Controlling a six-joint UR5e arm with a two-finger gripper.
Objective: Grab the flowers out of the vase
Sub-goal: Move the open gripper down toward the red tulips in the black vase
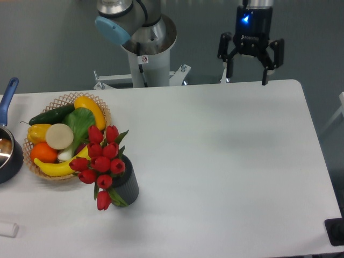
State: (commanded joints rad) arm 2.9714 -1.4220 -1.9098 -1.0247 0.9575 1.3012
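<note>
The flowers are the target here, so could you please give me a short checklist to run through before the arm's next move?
1. End effector open and empty: ok.
2. Flowers in the vase: ok.
3. Vase upright on the table: ok.
4. End effector above the flowers: not ok, it hangs at the table's far right edge.
5. Room beside the wicker basket: cannot tell, blooms overlap its rim.
</note>
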